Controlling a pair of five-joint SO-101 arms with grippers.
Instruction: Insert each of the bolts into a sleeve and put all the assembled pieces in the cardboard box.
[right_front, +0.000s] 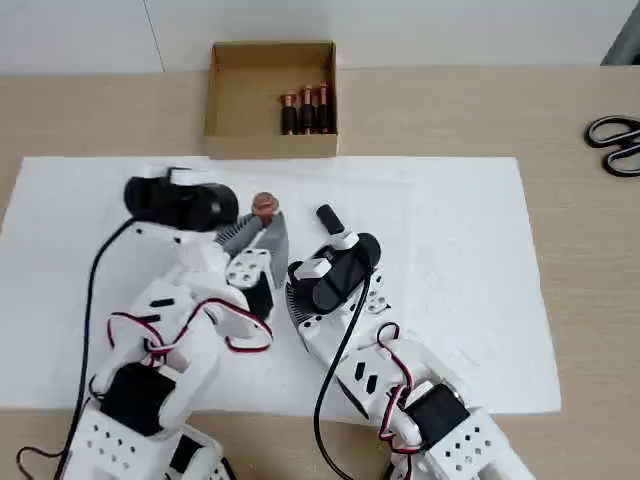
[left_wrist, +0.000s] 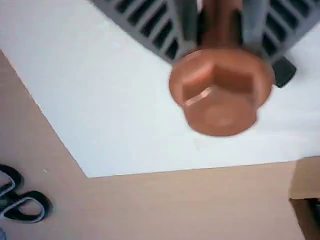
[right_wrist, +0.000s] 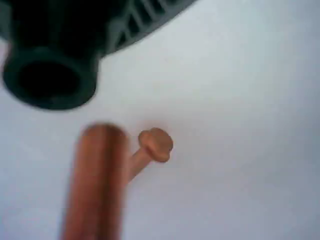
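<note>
My left gripper (right_front: 262, 222) is shut on a copper bolt (right_front: 265, 206) over the white sheet, just in front of the cardboard box (right_front: 226, 100). In the left wrist view the grey fingers (left_wrist: 150, 20) clamp the shank and the hex head (left_wrist: 220, 92) points away from them. My right gripper (right_front: 340, 240) is shut on a black sleeve (right_front: 328, 217) a short way to the right of the bolt, apart from it. The sleeve's open bore (right_wrist: 50, 75) shows in the right wrist view. Below it are a blurred copper shaft (right_wrist: 97, 185) and a small bolt head (right_wrist: 156, 145). Three assembled pieces (right_front: 306, 110) lie in the box.
The white sheet (right_front: 470, 260) covers the middle of the wooden table (right_front: 560, 110). Black scissors (right_front: 615, 143) lie at the far right edge, and they appear again (left_wrist: 20, 200) in the left wrist view. Both arms' bodies and cables crowd the near edge.
</note>
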